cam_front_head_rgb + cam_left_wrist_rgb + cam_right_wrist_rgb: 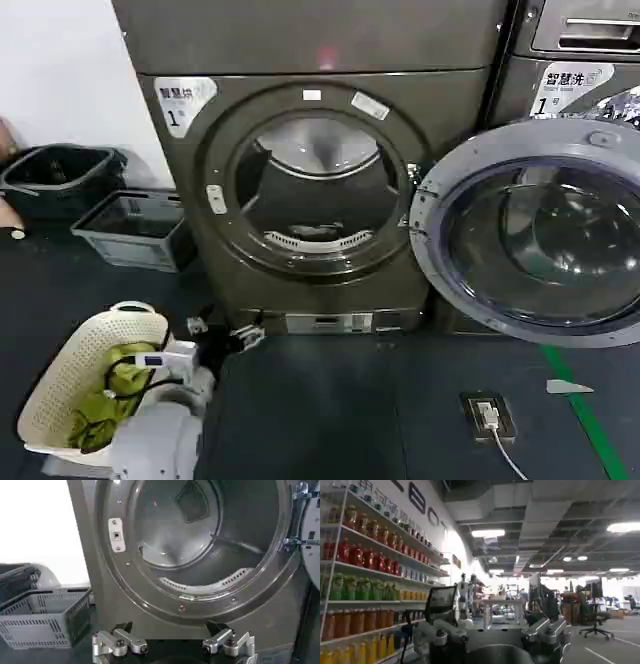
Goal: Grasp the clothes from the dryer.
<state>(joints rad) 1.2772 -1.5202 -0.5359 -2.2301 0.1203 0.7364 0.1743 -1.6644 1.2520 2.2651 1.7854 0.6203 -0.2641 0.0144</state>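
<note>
The bronze-grey dryer (320,190) stands in front of me, and its grey-rimmed glass door (530,230) is swung open to the right. A small dark bundle, the clothes (316,232), lies low in the drum just behind the front lip. My left gripper (220,335) hangs low in front of the machine, below the port and to its left. In the left wrist view the left gripper (172,642) is open, empty and faces the drum mouth (200,540). My right gripper (495,630) is open, holds nothing and points away into a room.
A white basket (60,375) with a yellow-green cloth (110,395) sits at my lower left. A grey crate (135,230) and a black bin (60,175) stand left of the dryer. A second machine (575,60) stands behind the open door. A floor socket with a cable (487,415) lies at the right.
</note>
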